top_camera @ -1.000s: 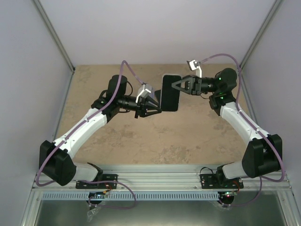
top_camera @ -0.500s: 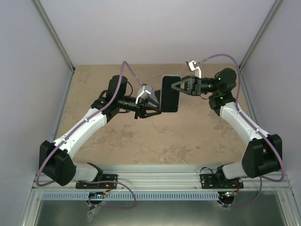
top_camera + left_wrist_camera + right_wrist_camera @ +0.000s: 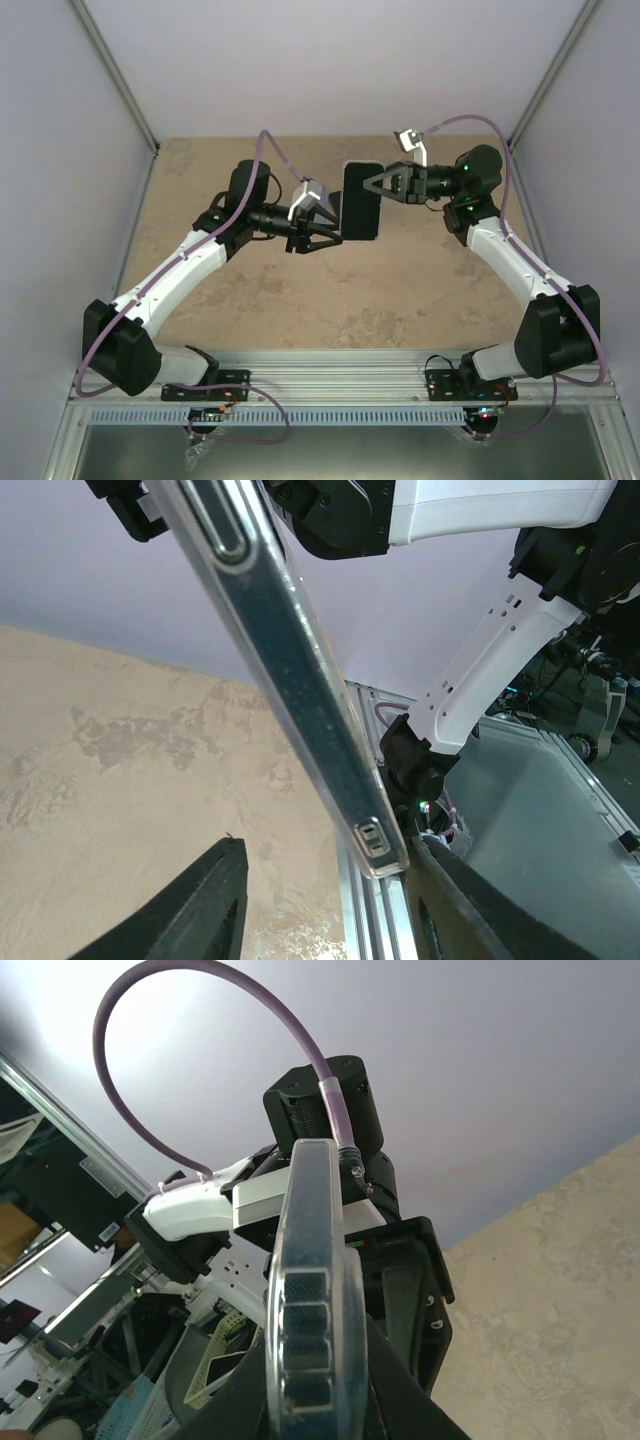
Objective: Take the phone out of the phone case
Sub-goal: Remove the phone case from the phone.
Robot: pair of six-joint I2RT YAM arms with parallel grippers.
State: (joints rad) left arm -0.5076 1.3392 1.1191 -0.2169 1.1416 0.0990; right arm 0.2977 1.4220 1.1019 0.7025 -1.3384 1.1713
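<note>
Right claw (image 3: 370, 186) clamps the slim black phone (image 3: 361, 208), upper centre of frame, inside its glossy clear phone case (image 3: 292, 670); left claw (image 3: 338, 226) spread wide astride the case's rim.

Above table (image 3: 300, 300): phone case (image 3: 361, 205) between left claw (image 3: 337, 227), on left, and right claw (image 3: 368, 188), on right.

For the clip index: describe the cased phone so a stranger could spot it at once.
Look above the middle of the tan table, where the two arms meet. The cased phone is the dark slab held off the surface in the right claw, with the open left claw by its near end. It is the only flat rectangle there, rimmed by a clear case.
</note>
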